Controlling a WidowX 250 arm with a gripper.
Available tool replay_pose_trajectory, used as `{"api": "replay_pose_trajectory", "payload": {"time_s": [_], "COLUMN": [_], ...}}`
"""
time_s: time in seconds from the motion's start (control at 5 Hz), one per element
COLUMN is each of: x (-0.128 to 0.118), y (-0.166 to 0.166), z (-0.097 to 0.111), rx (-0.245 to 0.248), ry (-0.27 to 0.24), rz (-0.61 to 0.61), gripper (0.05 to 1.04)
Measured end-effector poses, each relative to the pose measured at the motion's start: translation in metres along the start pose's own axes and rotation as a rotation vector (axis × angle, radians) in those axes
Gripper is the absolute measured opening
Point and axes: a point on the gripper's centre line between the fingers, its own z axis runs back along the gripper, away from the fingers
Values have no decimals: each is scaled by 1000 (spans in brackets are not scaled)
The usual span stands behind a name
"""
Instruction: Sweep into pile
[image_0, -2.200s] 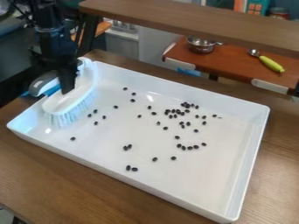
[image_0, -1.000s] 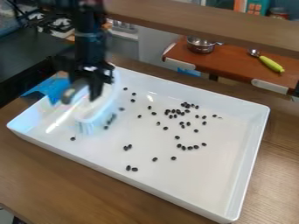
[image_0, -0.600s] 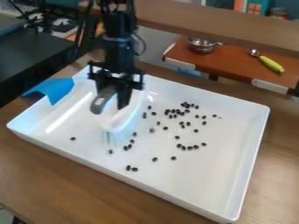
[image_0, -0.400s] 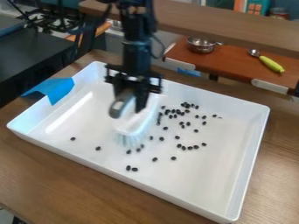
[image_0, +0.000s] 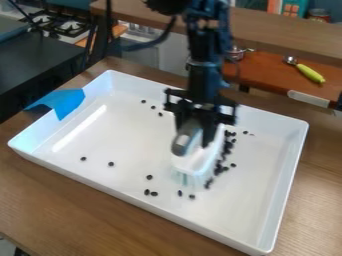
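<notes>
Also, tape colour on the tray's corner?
The tape is bright blue, clear in the camera view.

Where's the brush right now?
In the camera view, the brush is right of the middle of the white tray, under the gripper, with a line of dark beans along its right side.

The brush (image_0: 192, 161), white with pale bristles and a grey handle, lies just off the tray's (image_0: 113, 192) centre toward 3 o'clock, bristles down, its length slanting from 1 to 7 o'clock. Small dark beans (image_0: 149, 177) crowd in a ragged band along its 3 o'clock side; others lie loose toward 12, 9, 7 and 6 o'clock
</notes>
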Motion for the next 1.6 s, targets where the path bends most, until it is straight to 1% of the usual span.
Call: {"api": "replay_pose_trajectory", "payload": {"time_s": [0.2,0.4,0.6,0.8,1.0,1.2,1.4,1.6], "x": [0,-1,-5,-13,-22,-28,-31,-33], "y": [-32,-55,-62,-44,6,43,84,139], "z": [-3,-3,-2,33,75,89,95,89], "rx": [-28,-41,-60,-128,-195,-218,-182,-152], "ry": [2,-2,20,11,-20,-40,-76,-96], "rz": [-10,-20,-34,-44,7,0,-29,-16], "gripper": [484,484,484,484,484,484,484,484]}}
